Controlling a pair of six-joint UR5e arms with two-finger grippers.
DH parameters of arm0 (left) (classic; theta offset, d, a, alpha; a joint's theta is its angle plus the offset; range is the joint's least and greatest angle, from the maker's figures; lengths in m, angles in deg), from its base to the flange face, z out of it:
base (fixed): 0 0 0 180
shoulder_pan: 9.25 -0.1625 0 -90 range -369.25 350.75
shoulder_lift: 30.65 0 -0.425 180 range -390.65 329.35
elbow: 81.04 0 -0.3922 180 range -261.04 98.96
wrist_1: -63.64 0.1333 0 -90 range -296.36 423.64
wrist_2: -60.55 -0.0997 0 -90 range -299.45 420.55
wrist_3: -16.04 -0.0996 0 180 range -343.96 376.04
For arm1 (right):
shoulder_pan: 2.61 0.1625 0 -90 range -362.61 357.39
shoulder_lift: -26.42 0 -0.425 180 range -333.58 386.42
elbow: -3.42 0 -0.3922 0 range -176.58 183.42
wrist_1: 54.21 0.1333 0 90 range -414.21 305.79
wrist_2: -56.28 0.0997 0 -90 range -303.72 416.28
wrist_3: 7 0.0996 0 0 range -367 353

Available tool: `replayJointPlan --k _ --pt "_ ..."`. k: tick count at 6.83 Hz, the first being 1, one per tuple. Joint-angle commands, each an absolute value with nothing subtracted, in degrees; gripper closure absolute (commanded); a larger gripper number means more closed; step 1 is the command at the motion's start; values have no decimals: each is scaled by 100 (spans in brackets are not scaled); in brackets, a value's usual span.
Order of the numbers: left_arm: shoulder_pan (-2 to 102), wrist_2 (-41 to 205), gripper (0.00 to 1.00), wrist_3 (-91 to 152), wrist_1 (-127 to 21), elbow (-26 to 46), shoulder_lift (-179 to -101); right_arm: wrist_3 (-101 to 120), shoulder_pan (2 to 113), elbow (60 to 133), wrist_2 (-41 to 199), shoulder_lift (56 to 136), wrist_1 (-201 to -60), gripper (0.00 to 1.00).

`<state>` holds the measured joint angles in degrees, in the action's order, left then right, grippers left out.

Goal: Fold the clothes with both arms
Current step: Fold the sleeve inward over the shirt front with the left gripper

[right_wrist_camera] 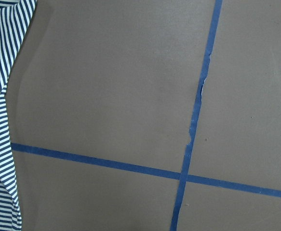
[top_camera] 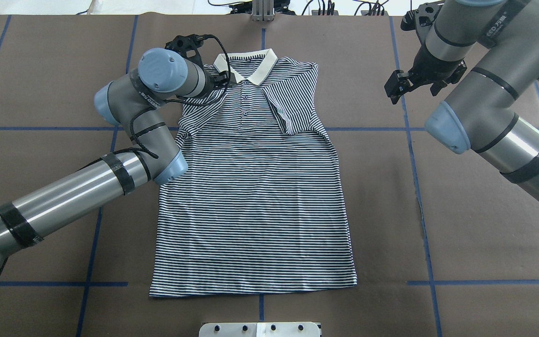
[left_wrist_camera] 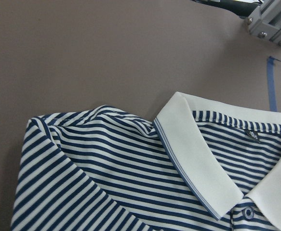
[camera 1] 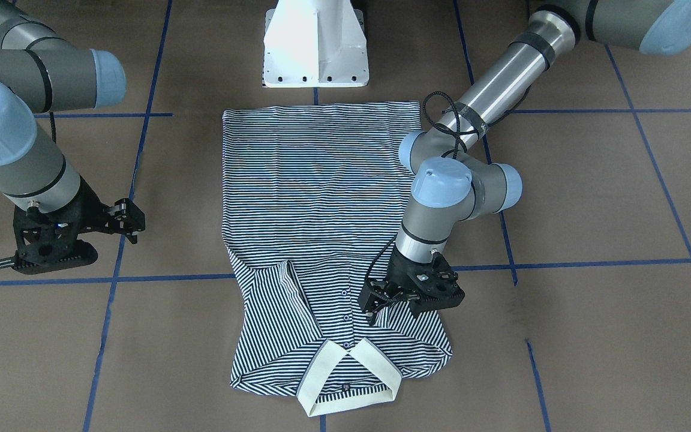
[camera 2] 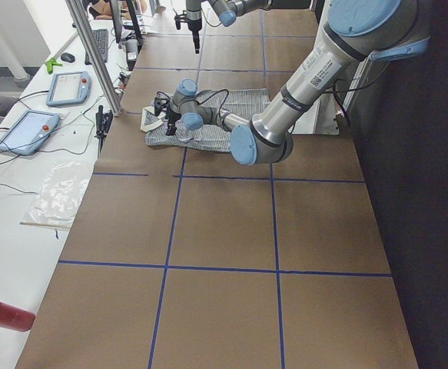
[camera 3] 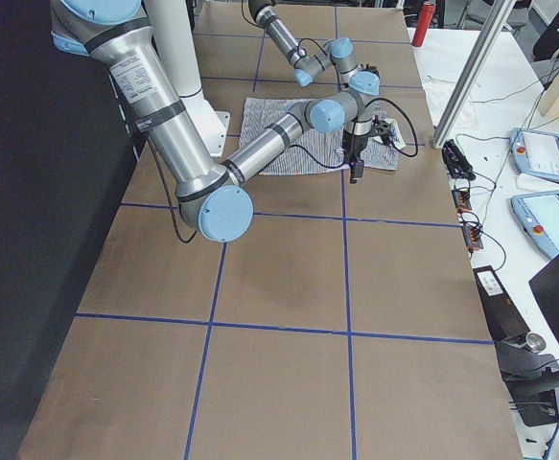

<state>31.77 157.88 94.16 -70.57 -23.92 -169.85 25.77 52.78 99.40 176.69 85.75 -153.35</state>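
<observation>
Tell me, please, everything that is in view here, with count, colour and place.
Polo shirt: one, navy-and-white stripes, cream collar, flat mid-table, collar away from the robot.
Table: one, brown with blue tape lines.
Pedestal base: one, white, by the shirt's hem.
Tablets: two, light-blue-framed, on the white side bench.
Red cylinder: one, at that bench's near end.
Arms: two, grey-silver with light-blue caps, one from each side.
Left gripper: one, black, over the shirt's shoulder beside the collar.
Right gripper: one, black, open, over bare table beside the shirt.

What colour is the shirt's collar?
The collar is plain cream with a thin blue edge line, clearest in the left wrist view.
</observation>
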Motion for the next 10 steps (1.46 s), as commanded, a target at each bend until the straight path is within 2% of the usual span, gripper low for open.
replayJointPlan --k 1,10 --pt "3153 15942 0 9418 -7039 -2374 -16970 2570 5285 9939 17669 8575 -15335 0" --pt "2767 15951 0 9848 -6398 -1978 -17118 2561 5338 9939 17669 8583 -15335 0"
